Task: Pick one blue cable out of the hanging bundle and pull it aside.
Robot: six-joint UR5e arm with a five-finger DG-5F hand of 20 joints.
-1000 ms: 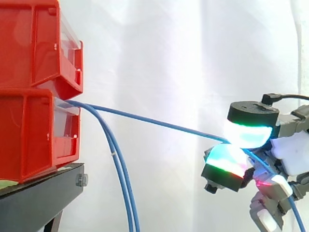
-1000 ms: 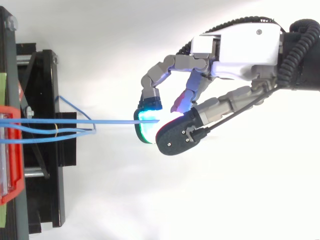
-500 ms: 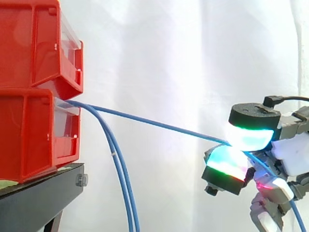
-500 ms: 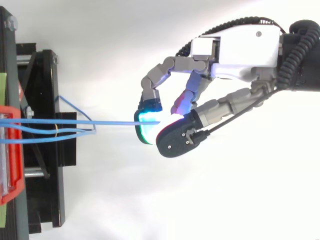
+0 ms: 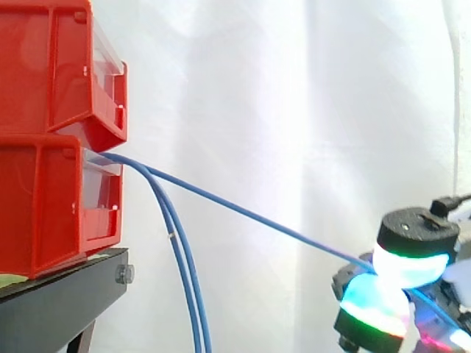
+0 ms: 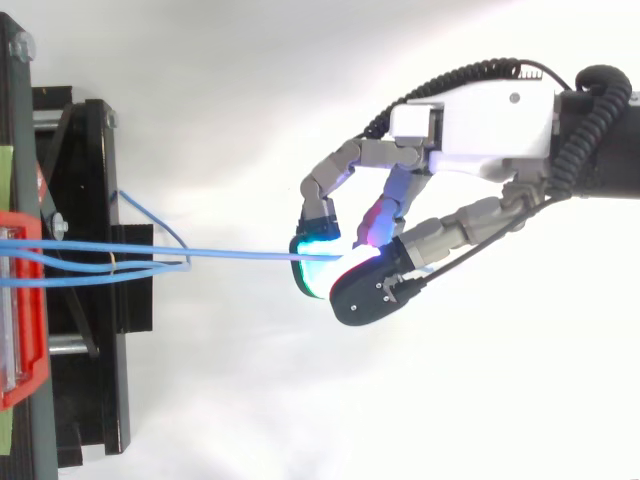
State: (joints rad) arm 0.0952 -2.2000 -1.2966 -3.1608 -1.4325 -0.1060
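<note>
Side view: two bins stacked at left on the black stand [image 5: 59, 294], upper red bin [image 5: 44, 66] over lower red bin [image 5: 44, 206], white curtain [image 5: 294, 88] behind. Blue cables come out at the lower bin's open front, just under the upper bin's lip; what else the bins hold can't be made out. The bundle [image 5: 184, 279] hangs down close to the stand. One blue cable [image 5: 250, 217] runs taut, slanting down-right to the hand [image 5: 416, 228] at the lower right edge, pinched between two glowing pads [image 5: 408, 266] — well apart from the bundle.

Top view: the arm enters from the right. Hand [image 6: 480, 115] has its fingers curled, with thumb and fingertip [image 6: 310, 270] closed on the blue cable [image 6: 240, 257]. The cable runs straight left to the red bins [image 6: 20, 300] — the other strands [image 6: 100, 268] loop over the black stand [image 6: 90, 380].
</note>
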